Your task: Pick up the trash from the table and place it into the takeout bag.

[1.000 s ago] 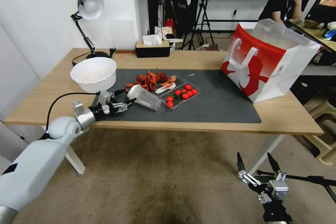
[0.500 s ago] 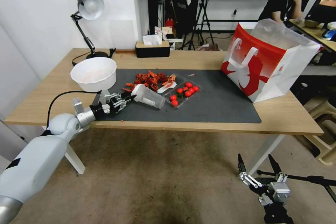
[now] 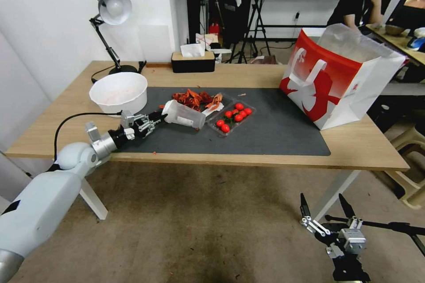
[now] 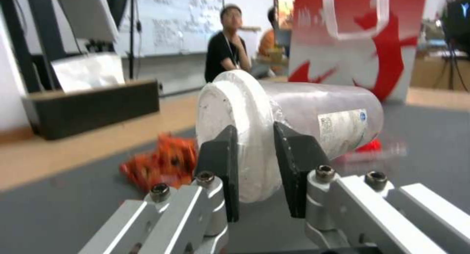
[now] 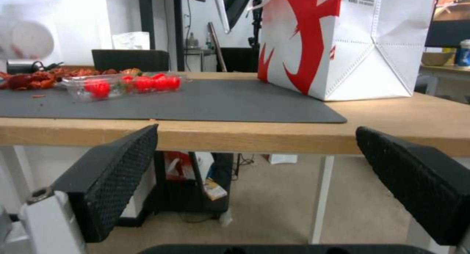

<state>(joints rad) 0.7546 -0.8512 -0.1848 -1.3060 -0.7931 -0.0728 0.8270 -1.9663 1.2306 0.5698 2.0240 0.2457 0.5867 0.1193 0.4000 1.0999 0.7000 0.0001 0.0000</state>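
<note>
The left claw [image 3: 156, 119] is clamped on the lidded rim of the clear plastic cup [image 3: 183, 114], which lies on its side over the dark mat of the table [image 3: 248, 77]. The thin lid edge gives the pads a firm lip to pinch, likelier to hold than the slippery round wall. The cup seems to be lifted just clear of the mat, though the head view leaves that uncertain. The left wrist view shows what the head view cannot: both black pads [image 4: 225, 166] pressed flat against either face of the white lid. The head view places the takeout bag [image 3: 336, 77] well apart at the table's right end, mouth open upward, with the red shell scraps [image 3: 192, 97], a tray of tomatoes [image 3: 231, 118] and the white bowl [image 3: 118, 93] around the cup. The right claw [image 3: 326, 214] hangs below the table edge, fingers apart.
</note>
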